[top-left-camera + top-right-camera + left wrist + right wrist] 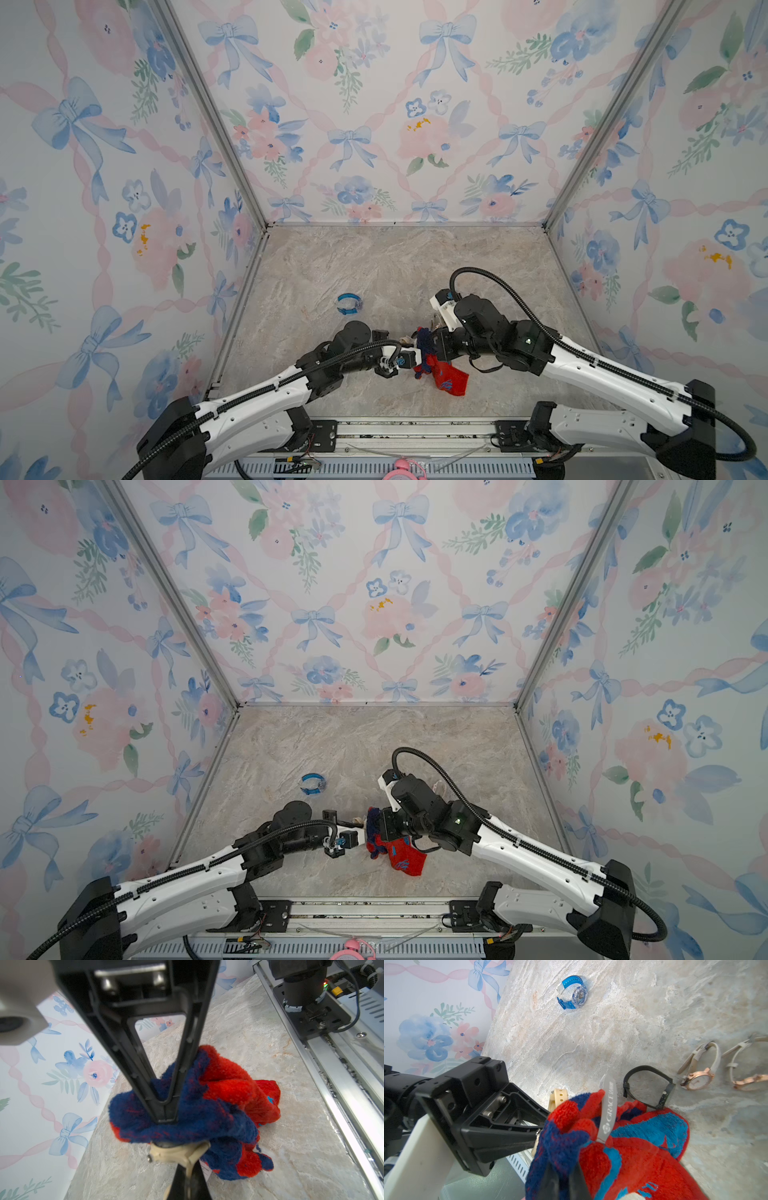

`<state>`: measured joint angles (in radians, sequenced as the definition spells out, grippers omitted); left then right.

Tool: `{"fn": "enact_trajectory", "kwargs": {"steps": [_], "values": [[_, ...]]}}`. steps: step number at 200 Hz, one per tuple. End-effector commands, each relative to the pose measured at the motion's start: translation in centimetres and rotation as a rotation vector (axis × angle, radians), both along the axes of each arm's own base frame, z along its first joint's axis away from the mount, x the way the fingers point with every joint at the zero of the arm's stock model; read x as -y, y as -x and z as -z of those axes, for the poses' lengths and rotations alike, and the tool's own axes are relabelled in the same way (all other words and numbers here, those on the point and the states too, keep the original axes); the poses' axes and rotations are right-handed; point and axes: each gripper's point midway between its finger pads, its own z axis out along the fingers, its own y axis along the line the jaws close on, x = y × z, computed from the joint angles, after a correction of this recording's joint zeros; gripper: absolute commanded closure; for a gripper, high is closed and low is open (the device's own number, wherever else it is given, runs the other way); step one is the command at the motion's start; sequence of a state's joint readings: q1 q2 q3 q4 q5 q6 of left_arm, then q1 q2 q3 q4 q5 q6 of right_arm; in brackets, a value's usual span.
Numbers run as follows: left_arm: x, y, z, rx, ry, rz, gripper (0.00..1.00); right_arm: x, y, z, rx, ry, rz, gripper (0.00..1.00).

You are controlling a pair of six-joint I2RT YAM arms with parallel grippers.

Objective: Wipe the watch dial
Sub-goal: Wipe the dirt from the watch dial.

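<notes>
We clamp our left fingers (508,1142) on the cream watch (172,1154). Our right fingers (137,1076) pinch the red-and-blue towel (228,1088), which is bunched against the watch and covers its dial.

The grey fabric tag (609,1109) on the red and blue terry cloth (643,1157) reads "GRACE" beside a small flower emblem. The smaller characters on the tag are too blurred to read.

marble-patterned tabletop (612,1032) bearing a blue watch (574,994) lying well apart, a black watch (665,1094), and near it a rose-gold watch (698,1080) and a second rose-gold watch (750,1081), both cream-strapped.
</notes>
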<state>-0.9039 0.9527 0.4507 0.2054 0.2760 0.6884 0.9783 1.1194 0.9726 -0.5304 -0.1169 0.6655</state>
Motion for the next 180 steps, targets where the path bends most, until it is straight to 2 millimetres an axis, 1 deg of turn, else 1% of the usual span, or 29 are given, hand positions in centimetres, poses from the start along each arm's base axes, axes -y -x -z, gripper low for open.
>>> {"fn": "enact_trajectory", "kwargs": {"steps": [1, 13, 64, 100, 137, 160, 180], "values": [[0.5, 0.1, -2.2, 0.035, 0.051, 0.015, 1.00, 0.6, -1.1, -0.5, 0.011, -0.013, 0.022, 1.00], [0.5, 0.2, -2.3, 0.039, 0.054, 0.016, 1.00, 1.1, -1.4, -0.2, 0.002, -0.011, 0.035, 1.00], [0.4, 0.2, -2.6, 0.042, 0.062, 0.011, 1.00, 1.7, -1.3, 0.4, -0.005, 0.002, 0.045, 1.00], [0.3, 0.1, -2.6, 0.042, 0.064, 0.008, 1.00, 1.6, -1.0, -1.5, 0.026, -0.034, 0.042, 1.00], [0.3, 0.1, -2.6, 0.039, 0.064, 0.003, 1.00, 2.3, -1.0, -1.3, 0.037, -0.007, 0.058, 1.00], [0.2, 0.0, -2.6, 0.038, 0.066, -0.003, 1.00, 2.3, -0.8, -2.9, 0.060, -0.048, 0.056, 1.00], [0.3, 0.0, -2.6, 0.039, 0.066, -0.003, 1.00, 1.4, -0.1, -3.9, 0.074, -0.073, 0.020, 1.00]]}}
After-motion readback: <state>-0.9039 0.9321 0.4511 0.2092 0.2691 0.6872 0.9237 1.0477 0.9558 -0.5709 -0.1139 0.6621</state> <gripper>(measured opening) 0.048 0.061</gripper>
